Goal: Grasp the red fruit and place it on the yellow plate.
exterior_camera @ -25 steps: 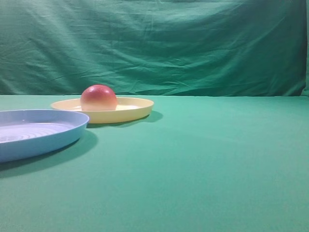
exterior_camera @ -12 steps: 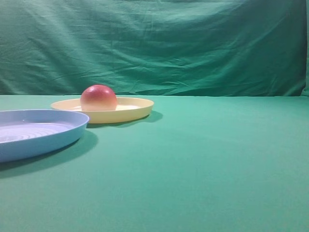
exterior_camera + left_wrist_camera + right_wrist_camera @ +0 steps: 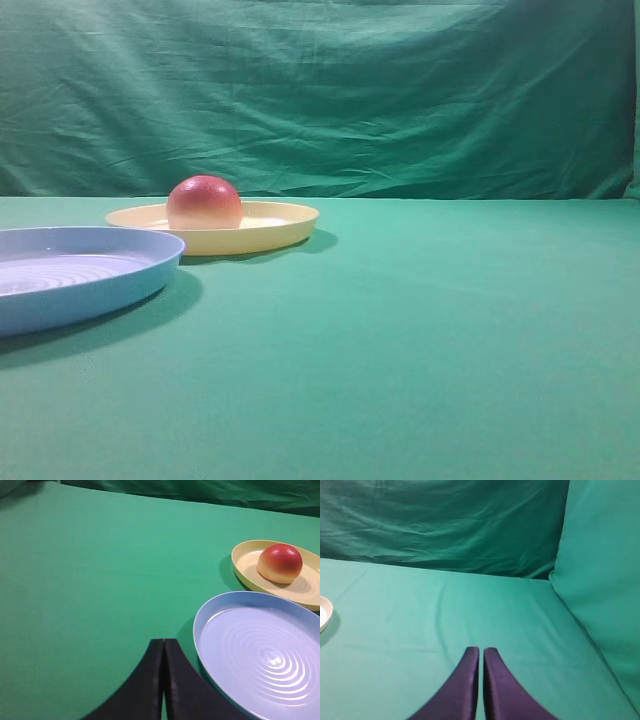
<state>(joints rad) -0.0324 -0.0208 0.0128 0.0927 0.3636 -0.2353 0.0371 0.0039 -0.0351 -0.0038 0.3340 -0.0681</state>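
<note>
The red fruit (image 3: 204,203) rests on the yellow plate (image 3: 280,225) at the back left of the green table; the left wrist view shows the same fruit (image 3: 280,563) sitting inside that plate (image 3: 245,565). My left gripper (image 3: 164,641) is shut and empty, low over the cloth beside the blue plate. My right gripper (image 3: 481,650) is shut with nothing in it, far to the right over bare cloth. Only a sliver of the yellow plate (image 3: 323,614) shows at that view's left edge. Neither gripper appears in the exterior view.
A light-blue plate with ridged rings (image 3: 120,285) lies in front of the yellow one at the left, and its rim (image 3: 200,625) is close to my left fingers. A green cloth backdrop (image 3: 320,90) hangs behind, with a raised cloth wall (image 3: 600,560) on the right.
</note>
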